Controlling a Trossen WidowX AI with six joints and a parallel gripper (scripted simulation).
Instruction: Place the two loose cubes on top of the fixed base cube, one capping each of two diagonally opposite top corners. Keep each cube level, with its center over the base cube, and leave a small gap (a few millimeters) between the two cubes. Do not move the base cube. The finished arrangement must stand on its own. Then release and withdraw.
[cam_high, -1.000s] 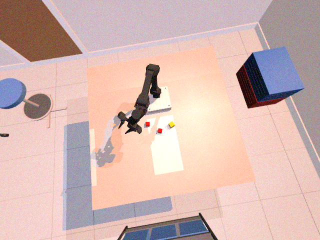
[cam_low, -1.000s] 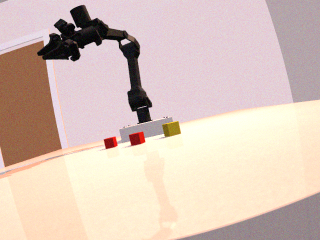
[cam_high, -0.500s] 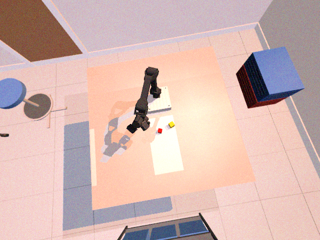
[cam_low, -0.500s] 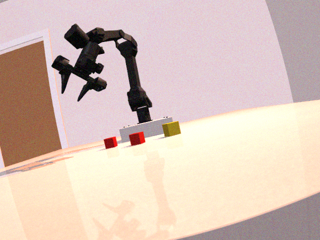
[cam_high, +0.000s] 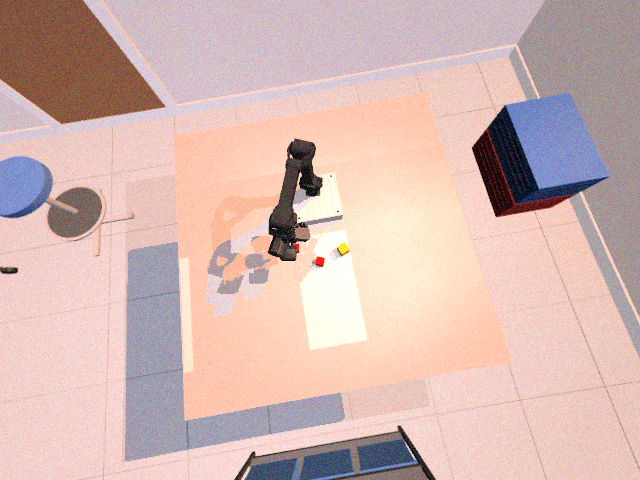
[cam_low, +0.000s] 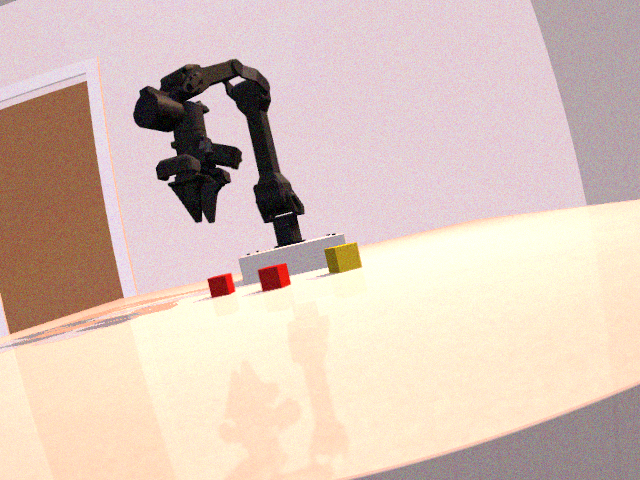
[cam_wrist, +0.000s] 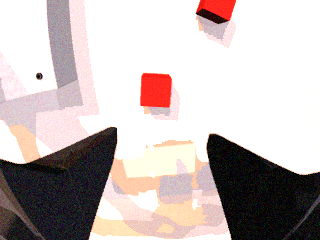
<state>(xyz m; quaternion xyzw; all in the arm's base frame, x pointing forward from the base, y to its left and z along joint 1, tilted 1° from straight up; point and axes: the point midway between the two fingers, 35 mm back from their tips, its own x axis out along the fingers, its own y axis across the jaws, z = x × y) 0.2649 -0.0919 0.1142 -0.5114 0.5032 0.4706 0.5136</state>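
Note:
The yellow cube (cam_high: 343, 249) (cam_low: 343, 257), the larger one, sits on the table at the right of the cubes. A red cube (cam_high: 320, 261) (cam_low: 274, 277) (cam_wrist: 216, 9) lies apart from it. The other red cube (cam_low: 221, 285) (cam_wrist: 156, 90) lies farther left, partly hidden by the arm in the top view. Both red cubes rest flat on the table. My gripper (cam_low: 205, 222) (cam_wrist: 163, 138) is open, empty and points down, well above the table. In the wrist view the left red cube shows ahead of the gap between the fingertips. The yellow cube is outside the wrist view.
The white base plate (cam_high: 325, 201) (cam_low: 310, 258) under the arm stands behind the cubes. A bright patch of light and the arm's shadows lie on the tabletop (cam_high: 413, 289). A blue stool (cam_high: 20, 186) and a blue and red box stack (cam_high: 558, 144) stand off the table.

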